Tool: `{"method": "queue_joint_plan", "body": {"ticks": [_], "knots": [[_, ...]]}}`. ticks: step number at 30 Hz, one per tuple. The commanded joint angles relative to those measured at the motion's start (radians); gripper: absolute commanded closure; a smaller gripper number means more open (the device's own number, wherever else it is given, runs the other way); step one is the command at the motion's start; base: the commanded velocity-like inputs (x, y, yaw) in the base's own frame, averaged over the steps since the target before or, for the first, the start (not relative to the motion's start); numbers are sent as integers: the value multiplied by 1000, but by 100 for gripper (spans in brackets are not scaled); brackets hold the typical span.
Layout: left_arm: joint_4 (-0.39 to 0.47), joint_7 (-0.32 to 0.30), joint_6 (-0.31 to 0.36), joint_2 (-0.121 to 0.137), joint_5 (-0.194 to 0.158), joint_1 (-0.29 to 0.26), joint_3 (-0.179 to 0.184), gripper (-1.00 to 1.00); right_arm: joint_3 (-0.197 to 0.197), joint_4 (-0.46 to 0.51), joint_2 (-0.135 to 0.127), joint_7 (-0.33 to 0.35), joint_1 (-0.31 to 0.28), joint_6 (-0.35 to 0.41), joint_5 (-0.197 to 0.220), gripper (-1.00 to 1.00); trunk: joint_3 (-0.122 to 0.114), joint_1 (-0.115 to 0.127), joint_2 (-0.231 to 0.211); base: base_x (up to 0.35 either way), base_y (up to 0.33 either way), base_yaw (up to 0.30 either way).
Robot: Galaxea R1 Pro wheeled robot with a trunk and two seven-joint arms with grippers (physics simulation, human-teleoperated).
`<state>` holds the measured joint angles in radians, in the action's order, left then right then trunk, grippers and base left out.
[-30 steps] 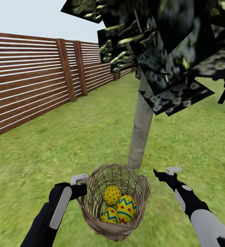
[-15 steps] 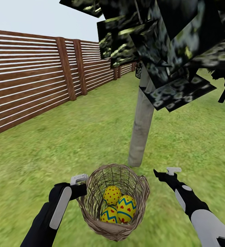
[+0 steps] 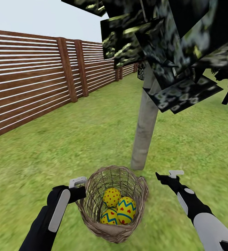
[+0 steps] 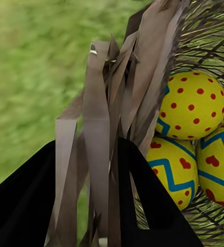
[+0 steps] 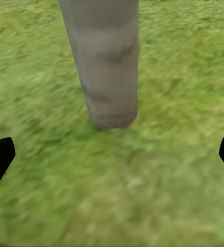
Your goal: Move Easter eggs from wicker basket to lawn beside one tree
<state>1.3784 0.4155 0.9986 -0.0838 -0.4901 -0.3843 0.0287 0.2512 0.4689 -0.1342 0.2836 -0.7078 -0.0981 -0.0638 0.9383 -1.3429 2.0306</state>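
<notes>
At lower left, the left pincer [image 3: 78, 182] clamps the basket [image 3: 93, 212] rim, eggs [image 3: 126, 209] inside; at lower right, the right pincer [image 3: 169, 174] extends wide toward the tree [image 3: 145, 129].

A brown slatted wooden fence [image 3: 40, 80] runs along the left under a pale, overcast sky [image 3: 40, 17]

Brown slatted fence [image 3: 40, 76] at left; pale sky [image 3: 40, 15] above.
</notes>
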Motion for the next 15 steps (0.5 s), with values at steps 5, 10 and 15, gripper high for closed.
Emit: {"method": "queue_joint_plan", "body": {"ticks": [5,10,15], "knots": [[1,9,-1,-1,-22,-1,-1,100,8,0,2,7,-1,-6,-7,-100,1,0,0,224,214,0],[0,9,-2,0,-22,-1,-1,100,7,-1,4,8,-1,-6,-7,-100,-2,0,0,226,215,-110],[1,9,-1,0,-22,-1,-1,100,8,0,4,8,-1,-6,-7,-100,-7,0,0,227,215,-225]]}}
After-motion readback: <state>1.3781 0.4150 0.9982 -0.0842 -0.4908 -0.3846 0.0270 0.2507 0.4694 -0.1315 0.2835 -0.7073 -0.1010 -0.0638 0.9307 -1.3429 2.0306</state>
